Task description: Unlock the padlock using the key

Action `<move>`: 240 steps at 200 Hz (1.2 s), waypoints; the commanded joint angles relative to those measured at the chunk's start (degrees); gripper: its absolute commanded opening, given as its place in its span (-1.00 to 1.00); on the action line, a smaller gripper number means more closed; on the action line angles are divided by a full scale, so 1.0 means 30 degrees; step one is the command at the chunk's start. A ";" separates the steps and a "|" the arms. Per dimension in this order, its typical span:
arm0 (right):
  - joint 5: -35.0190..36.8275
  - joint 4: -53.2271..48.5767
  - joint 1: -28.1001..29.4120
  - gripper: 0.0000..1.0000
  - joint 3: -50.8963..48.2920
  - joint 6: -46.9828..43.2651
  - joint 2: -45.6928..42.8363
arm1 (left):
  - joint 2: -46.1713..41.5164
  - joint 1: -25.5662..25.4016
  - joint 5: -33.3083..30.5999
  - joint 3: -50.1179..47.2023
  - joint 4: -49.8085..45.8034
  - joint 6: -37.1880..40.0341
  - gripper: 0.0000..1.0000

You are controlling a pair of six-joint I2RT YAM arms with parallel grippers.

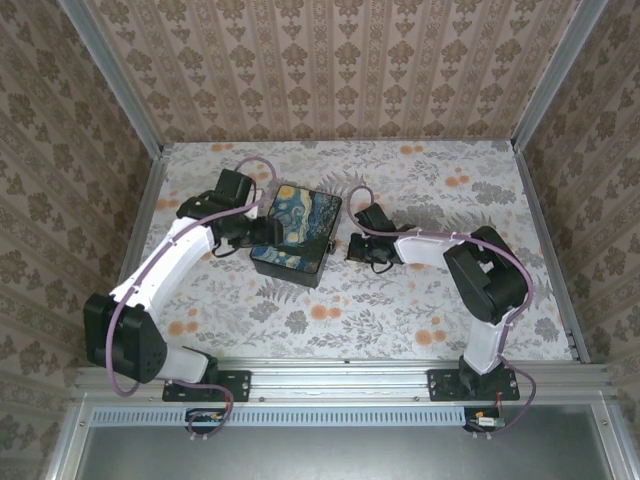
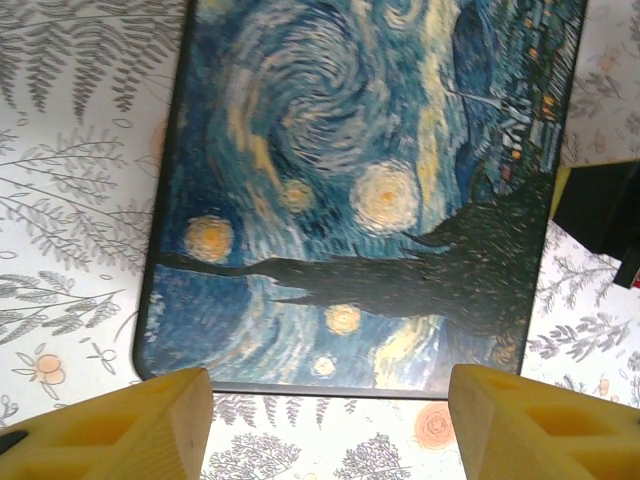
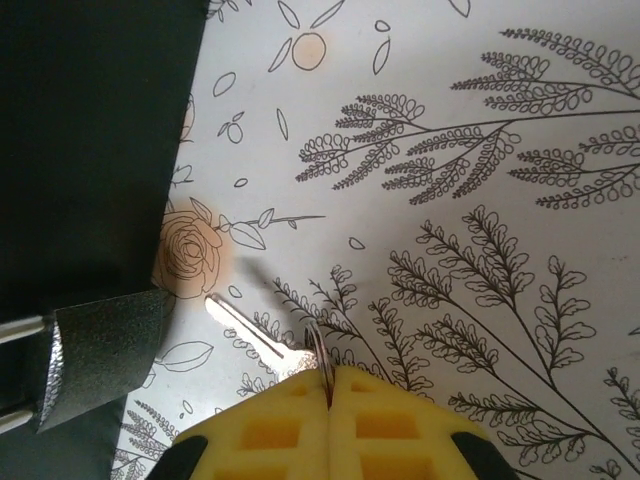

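From above, the left hand (image 1: 258, 232) sits at the left side of the black box with the swirly blue lid (image 1: 297, 232). The right hand (image 1: 360, 247) is low over the flowered bench (image 1: 440, 190), just beside the box's right side. The lock is too small to make out from this height.

At the left wrist, the two yellow fingers (image 2: 150, 425) are spread wide and hold nothing. The near edge of the painted lid lies just beyond them.

At the right wrist, the yellow pads (image 3: 290, 430) are pressed together, pinching the key (image 3: 250, 325) by its ring end. The blade points up and to the left. Just beyond its tip, against the dark wall of the box, hangs what I take for the padlock (image 3: 100, 355). Its body looks dark and grainy here, and two pale bars run off to the left. Key and lock are near each other but apart.

By my judgement, the key is in hand and roughly aimed. Finding the keyhole, inserting the key, turning it and freeing the shackle are all left to do.
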 commanded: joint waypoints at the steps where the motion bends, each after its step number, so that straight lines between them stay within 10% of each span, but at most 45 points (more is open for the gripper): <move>1: -0.0226 -0.0508 -0.0217 -1.00 -0.1561 -0.0847 -0.0671 | -0.0092 -0.0927 0.0309 0.0477 -0.0007 -0.0117 0.29; 129: -0.5165 -0.1126 -0.2087 -1.00 -0.3423 -0.4185 -0.6405 | 0.4204 -0.5600 0.2790 0.2108 0.5926 -0.6256 0.24; 240: -0.9293 0.0081 -0.1811 -1.00 -0.2810 -0.3324 -1.0853 | 0.4519 -0.4508 0.5422 -0.0370 1.2829 -1.8719 0.25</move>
